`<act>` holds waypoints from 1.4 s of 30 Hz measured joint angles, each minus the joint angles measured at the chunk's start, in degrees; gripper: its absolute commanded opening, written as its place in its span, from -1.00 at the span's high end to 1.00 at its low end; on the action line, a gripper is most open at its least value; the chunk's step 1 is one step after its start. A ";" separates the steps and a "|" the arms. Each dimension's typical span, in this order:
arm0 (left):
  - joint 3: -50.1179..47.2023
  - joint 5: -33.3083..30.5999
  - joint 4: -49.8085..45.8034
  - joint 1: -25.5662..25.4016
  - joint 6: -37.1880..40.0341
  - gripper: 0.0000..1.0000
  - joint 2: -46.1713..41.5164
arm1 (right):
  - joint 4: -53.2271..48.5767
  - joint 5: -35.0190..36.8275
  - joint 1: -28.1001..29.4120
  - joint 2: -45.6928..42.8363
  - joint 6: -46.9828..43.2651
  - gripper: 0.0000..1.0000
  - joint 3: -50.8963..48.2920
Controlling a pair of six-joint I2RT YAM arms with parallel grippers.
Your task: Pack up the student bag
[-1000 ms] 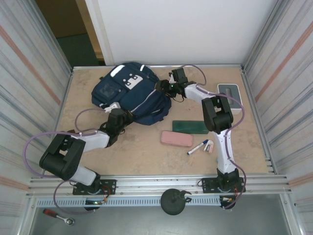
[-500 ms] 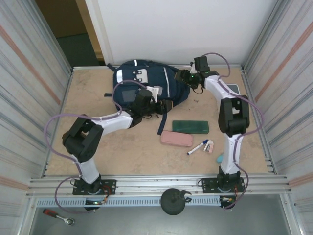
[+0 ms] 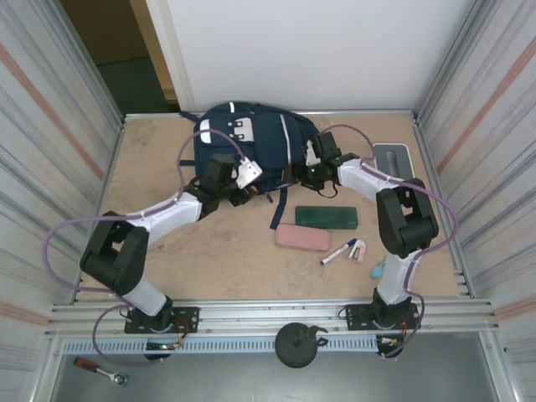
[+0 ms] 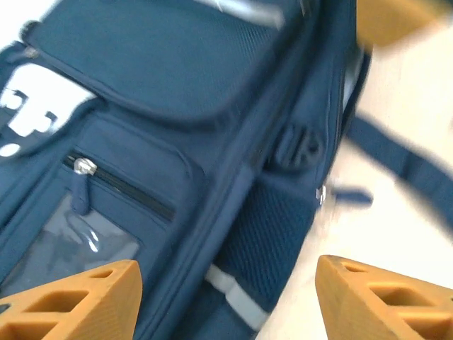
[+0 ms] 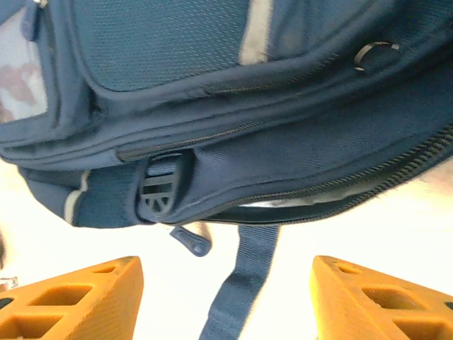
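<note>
Starting on the left: got the left gripper (image 3: 223,166) sitting over the front face of the student bag (image 3: 255,138), right about at the clear pocket window. Spread wide, going by the wrist cam, with the two orange fingers (image 4: 71,301) well apart and pinching nothing. Directly beneath them: navy fabric, a zip pocket (image 4: 120,188), a mesh side pocket (image 4: 272,234). Can't tell about actual contact with the fabric, bit blurry there.

Moving right: same deal for the right gripper (image 3: 300,170), jaws spread, nothing between them. Pointing at the bag's side, close up against it. Straight ahead of its fingers (image 5: 78,301): a plastic buckle (image 5: 161,185), a zip pull, a long zipper gaping slightly with pale lining inside, plus a dark strap (image 5: 244,283) dangling down into the gap between the fingertips.

Back toward the bases from that gripper, lying flat on the table (image 3: 151,167): green case (image 3: 327,217), then pink case (image 3: 302,237), then a marker (image 3: 339,251). Off to its right, close by: small white-grey box (image 3: 391,155).
</note>
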 measured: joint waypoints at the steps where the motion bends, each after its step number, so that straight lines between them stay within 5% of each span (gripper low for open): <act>1: 0.00 -0.17 -1.25 0.31 2.82 -0.28 1.36 | 0.33 -0.04 -0.42 0.00 -0.02 -0.24 -0.59; 8: 0.35 0.70 -5.27 3.50 13.31 -0.14 8.41 | 2.05 -0.50 -2.82 -0.02 0.00 -0.24 -5.16; 15: 3.15 -0.83 -4.13 3.50 15.93 0.59 12.63 | 2.05 -0.63 -3.06 -0.87 -0.13 -0.24 -8.44; 20: 2.82 0.61 -3.15 3.52 14.86 0.93 11.15 | 3.08 -0.61 -3.04 -5.35 -2.56 -0.23 -10.69; 42: 9.09 15.43 -13.77 8.50 4.17 0.99 6.93 | 34.21 20.76 16.11 -13.05 -21.90 -0.07 -25.24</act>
